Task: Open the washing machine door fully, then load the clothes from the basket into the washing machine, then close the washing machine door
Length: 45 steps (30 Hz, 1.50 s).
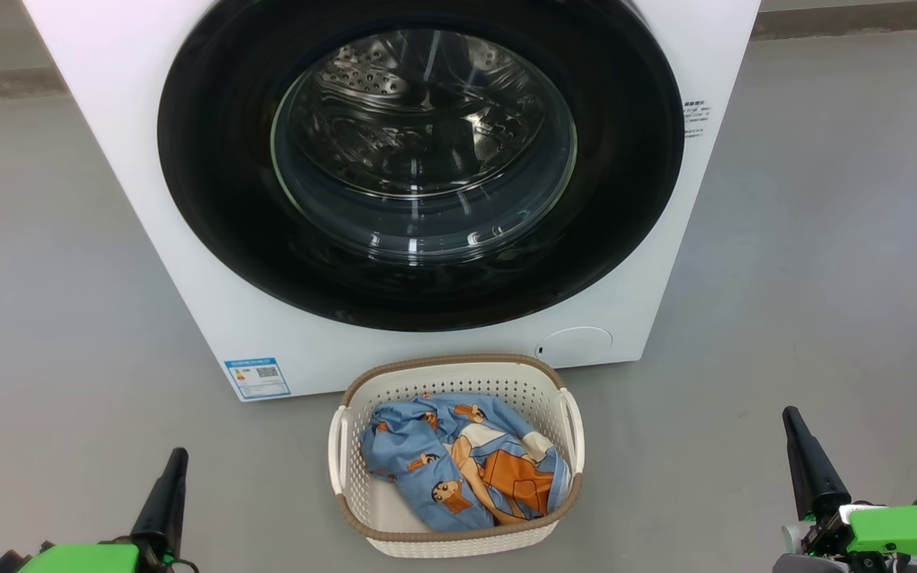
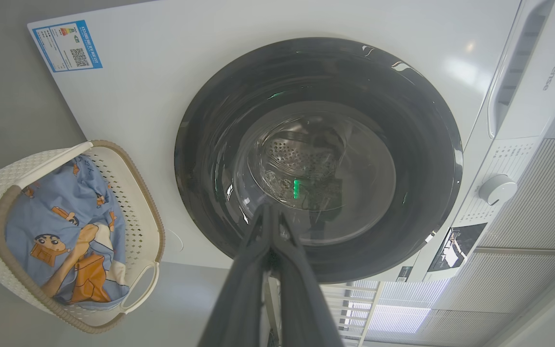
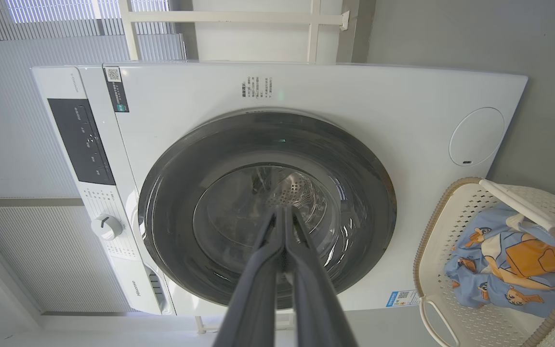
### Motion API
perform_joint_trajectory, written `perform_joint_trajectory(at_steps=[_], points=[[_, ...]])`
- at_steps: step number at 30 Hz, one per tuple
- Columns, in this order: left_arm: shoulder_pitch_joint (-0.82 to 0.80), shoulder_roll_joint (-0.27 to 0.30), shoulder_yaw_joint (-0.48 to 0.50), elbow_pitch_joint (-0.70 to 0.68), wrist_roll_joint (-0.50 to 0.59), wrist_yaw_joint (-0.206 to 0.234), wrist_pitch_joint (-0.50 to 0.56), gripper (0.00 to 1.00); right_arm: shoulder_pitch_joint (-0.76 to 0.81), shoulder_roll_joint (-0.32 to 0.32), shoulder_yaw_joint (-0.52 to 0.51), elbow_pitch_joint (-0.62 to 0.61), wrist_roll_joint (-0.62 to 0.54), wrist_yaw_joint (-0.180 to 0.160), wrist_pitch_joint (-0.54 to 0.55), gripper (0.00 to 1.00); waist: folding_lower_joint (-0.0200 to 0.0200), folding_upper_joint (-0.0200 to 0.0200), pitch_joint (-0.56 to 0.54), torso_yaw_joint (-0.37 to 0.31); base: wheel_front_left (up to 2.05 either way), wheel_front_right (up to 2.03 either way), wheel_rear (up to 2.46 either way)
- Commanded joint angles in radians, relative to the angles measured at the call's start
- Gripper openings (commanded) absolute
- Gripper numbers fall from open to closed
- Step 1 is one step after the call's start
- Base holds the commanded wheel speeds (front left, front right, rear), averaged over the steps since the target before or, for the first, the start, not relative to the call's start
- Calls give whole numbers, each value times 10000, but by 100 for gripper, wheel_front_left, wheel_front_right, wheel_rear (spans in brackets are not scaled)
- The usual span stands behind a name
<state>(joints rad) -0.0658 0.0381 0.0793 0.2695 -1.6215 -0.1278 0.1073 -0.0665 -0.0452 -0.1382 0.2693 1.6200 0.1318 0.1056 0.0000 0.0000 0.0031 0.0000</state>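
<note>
step: opening the washing machine door (image 1: 220,207), which sat shut in the white washing machine (image 1: 108,119), far centre.
next move: probably one arm had to reach the door's edge and swing it wide.
left gripper (image 1: 174,477): near left, fingers pressed together, empty.
door: glossy black ring, bulging clear glass, perforated steel drum (image 1: 363,76) behind.
basket (image 1: 458,364): near centre, cream perforated plastic, brown woven-look rim.
clothes (image 1: 427,454): crumpled soft blue fabric inside the basket.
right gripper (image 1: 794,430): near right, fingers pressed together, empty.

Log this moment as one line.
washing machine door: shut | clothes: in basket | left pincer: shut, empty | right pincer: shut, empty
</note>
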Motion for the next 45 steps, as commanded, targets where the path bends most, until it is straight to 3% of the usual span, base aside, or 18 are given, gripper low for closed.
perform_joint_trajectory(at_steps=[1,2,13,17,28,45], points=[[-421,121,342,-247,126,-29,57,0,-414,-50,247,-246,-111,-11,74,0,0,0,0,0,0,0,0],[12,-4,-8,25,-4,0,-4,100,9,4,0,27,6,0,-2,100,0,0,0,0,0,0,0],[264,-128,-83,352,81,0,-184,100,199,120,122,382,-76,-1,-222,100,23,0,-2,-3,0,0,0],[269,-95,-120,303,132,-1,-308,100,180,114,191,333,-139,-1,-339,100,2,0,12,-4,0,0,0],[208,41,-224,216,367,-3,-622,100,52,100,328,183,-483,-2,-631,100,1,0,27,2,0,0,0],[0,313,-401,152,2019,-7,-1126,100,-198,75,556,-278,-2679,-3,-1127,100,1,0,55,28,0,0,0]])
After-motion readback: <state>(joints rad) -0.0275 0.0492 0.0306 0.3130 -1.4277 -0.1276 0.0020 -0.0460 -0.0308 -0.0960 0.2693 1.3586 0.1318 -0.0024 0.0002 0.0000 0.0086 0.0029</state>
